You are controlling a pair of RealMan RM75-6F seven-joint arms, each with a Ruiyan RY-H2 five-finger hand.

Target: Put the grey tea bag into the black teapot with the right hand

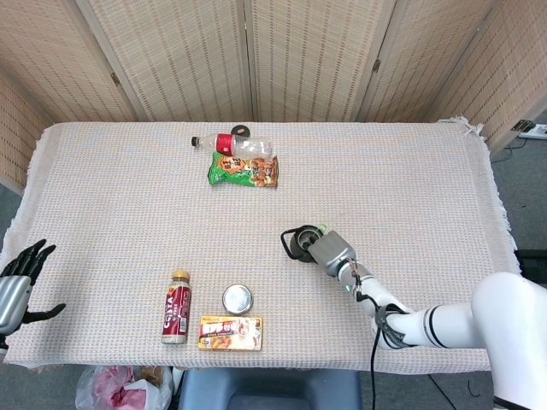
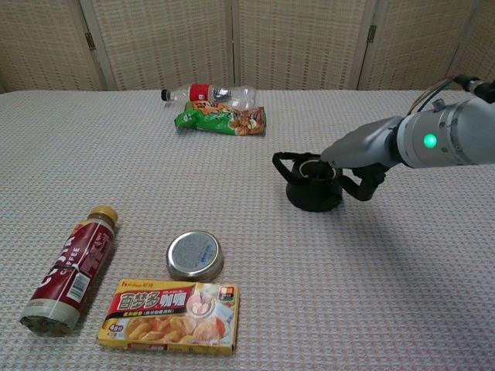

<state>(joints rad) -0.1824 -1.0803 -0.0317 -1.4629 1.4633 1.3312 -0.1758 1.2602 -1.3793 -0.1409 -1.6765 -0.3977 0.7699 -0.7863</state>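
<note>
So I've got the right hand parked right over the mouth of the small black teapot, fingers reaching down into the opening. Honestly can't tell from either camera whether it's pinching anything or has let go. The grey tea bag isn't visible anywhere on the cloth; my guess is it's down inside the pot or hidden under the fingers, but I can't confirm.

What worries me: if the bag or its string is snagged on a finger, pulling out will drag it right back out. And the fingers are close to the rim, so a sloppy lift could catch the pot and tip it.

The left hand sits at the near left table edge, fingers spread, holding nothing, well apart from the brown drink bottle.
</note>
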